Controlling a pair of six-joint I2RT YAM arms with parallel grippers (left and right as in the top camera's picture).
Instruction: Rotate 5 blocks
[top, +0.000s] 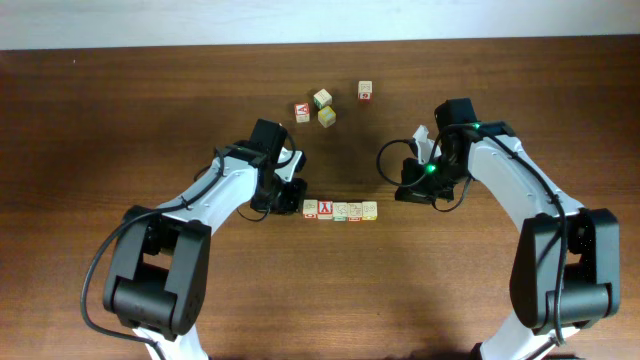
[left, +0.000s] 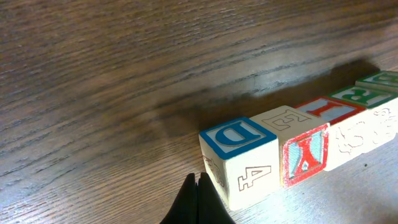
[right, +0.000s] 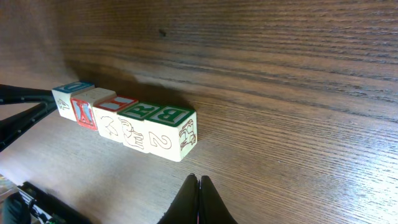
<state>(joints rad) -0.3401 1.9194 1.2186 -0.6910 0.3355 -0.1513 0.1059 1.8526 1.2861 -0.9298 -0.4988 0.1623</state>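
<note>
- Overhead: the blocks (top: 340, 210) I take to be the job sit in a tight row of five on the table (top: 120, 110), between the two arms. Four loose blocks (top: 322, 98) lie well apart, farther back. The left gripper (top: 297, 200) is just beside the row's left end, and the right gripper (top: 410, 190) is near the right end with a gap. If either arm drifts inward, I judge the whole row slides, because the blocks touch face to face.
- Left wrist: the left gripper (left: 198, 198) is pinched closed on nothing, just beside the blue-lettered block (left: 239, 158) at the row's end. I cannot tell whether it touches. Spreading the jaws this close could knock that block askew. It also looks like the wrong one to turn, as its mark is blue.
- Right wrist: the right gripper (right: 199, 198) is also closed and empty, with bare wood between it and the green-lettered end block (right: 171, 132). Twisting any block while it is pressed against its neighbour would likely drag that neighbour round too, so I want to lift or separate it first.
</note>
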